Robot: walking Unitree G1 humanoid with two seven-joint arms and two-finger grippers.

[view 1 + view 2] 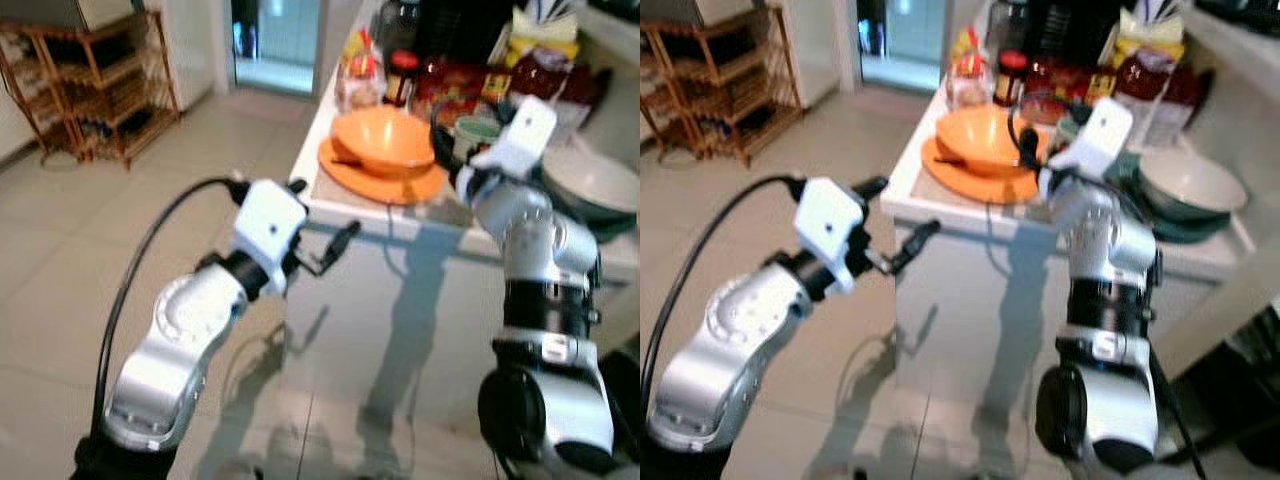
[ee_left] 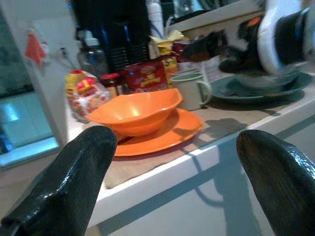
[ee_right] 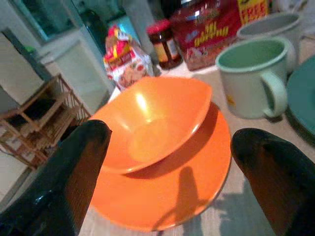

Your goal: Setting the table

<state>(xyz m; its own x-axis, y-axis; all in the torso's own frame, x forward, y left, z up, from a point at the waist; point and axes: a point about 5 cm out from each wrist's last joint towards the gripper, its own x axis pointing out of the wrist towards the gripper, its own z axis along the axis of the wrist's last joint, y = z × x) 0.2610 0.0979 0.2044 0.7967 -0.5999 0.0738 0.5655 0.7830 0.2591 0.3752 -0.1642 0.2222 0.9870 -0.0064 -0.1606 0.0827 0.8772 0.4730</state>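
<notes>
Room: pale tiled kitchen floor (image 1: 120, 230), a wooden rack (image 1: 95, 85) against the far wall on the robot's left, a doorway beyond it.
Counter: white counter (image 1: 400, 225) ahead of the robot, its top crowded, a cloth mat under the dishes.
Left arm: silver, raised in front of the counter's side; the left gripper (image 2: 177, 191) hangs just off the counter edge, a little above its top, its 2 black fingers spread wide and holding nothing.
Right arm: silver, reaching over the counter; the right gripper (image 3: 172, 172) hovers just to the right of the orange dishes, fingers parted wide, nothing between them.
Teal plate: teal plate (image 1: 1185, 225) with a pale bowl (image 1: 1190, 180) on it, toward the robot's right.
Orange plate: orange plate (image 3: 182, 191) near the counter's front edge.
Orange bowl: orange bowl (image 3: 152, 123) sitting on that plate.
Mug: pale green mug (image 3: 253, 76) just beside the orange plate.
Groceries: red snack packets (image 3: 216, 27), a red-lidded jar (image 3: 162, 44) and a bagged loaf (image 3: 125, 61) behind the dishes.
</notes>
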